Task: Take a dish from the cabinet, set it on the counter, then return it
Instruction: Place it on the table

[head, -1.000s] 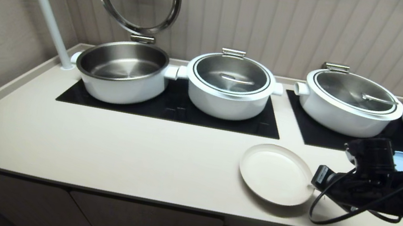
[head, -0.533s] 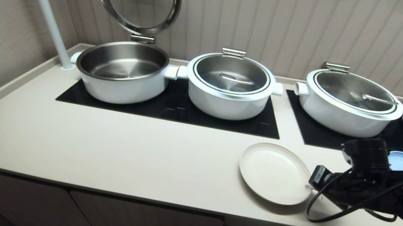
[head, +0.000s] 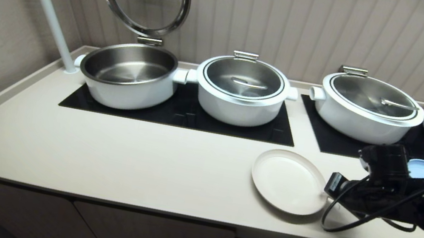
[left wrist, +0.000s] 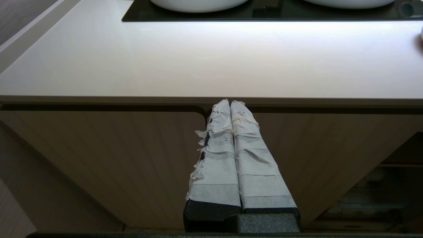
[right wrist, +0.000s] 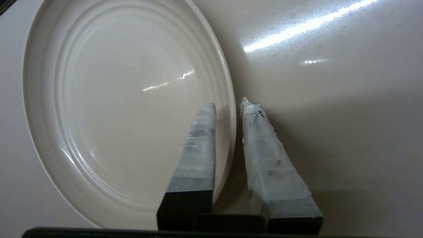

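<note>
left hand [left wrist: 230,105] closed, before cabinet [left wrist: 109,158], below counter [left wrist: 198,59].

The right arm's wrist [head: 393,196] is a chunky black assembly with a short, round, lens-like cylinder [head: 386,161] on top and a small black box with a pale label [head: 334,183] on its side. Glossy black cables [head: 348,228] loop out from it and curve back in. The right gripper [right wrist: 228,102] has two long fingers [right wrist: 198,142] tapering to narrow tips, black at the base and wrapped in pale grey tape. The left gripper [left wrist: 230,102] has the same black bases; its fingers [left wrist: 214,158] carry white tape, wrinkled and frayed along one side.
</note>
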Controlling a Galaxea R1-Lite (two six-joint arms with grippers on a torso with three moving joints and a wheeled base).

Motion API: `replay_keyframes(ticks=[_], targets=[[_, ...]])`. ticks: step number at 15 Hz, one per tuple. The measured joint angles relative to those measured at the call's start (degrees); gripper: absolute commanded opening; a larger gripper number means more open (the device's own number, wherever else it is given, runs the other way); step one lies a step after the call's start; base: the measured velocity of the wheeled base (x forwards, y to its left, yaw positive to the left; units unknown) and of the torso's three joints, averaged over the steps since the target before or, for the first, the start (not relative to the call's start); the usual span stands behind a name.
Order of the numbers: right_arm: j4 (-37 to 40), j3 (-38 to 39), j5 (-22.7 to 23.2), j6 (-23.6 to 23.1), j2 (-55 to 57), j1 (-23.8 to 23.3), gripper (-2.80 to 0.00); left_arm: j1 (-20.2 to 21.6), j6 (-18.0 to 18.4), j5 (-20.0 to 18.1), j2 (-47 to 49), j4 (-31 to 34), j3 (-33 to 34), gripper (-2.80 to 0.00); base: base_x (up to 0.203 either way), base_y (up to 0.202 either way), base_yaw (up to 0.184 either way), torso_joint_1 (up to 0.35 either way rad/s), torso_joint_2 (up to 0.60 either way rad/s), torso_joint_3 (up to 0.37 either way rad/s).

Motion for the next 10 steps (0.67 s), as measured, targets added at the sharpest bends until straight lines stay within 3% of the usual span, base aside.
replay_keyframes(ticks=[10], targets=[[0.09, 0.2, -0.37, -0.45, -0.84, -0.01, 0.0, 0.0, -0.04, 0.01, 0.0, 0.0, 0.0, -2.8, 0.0, 0.0, 0.0, 0.0, 0.0, 0.0]])
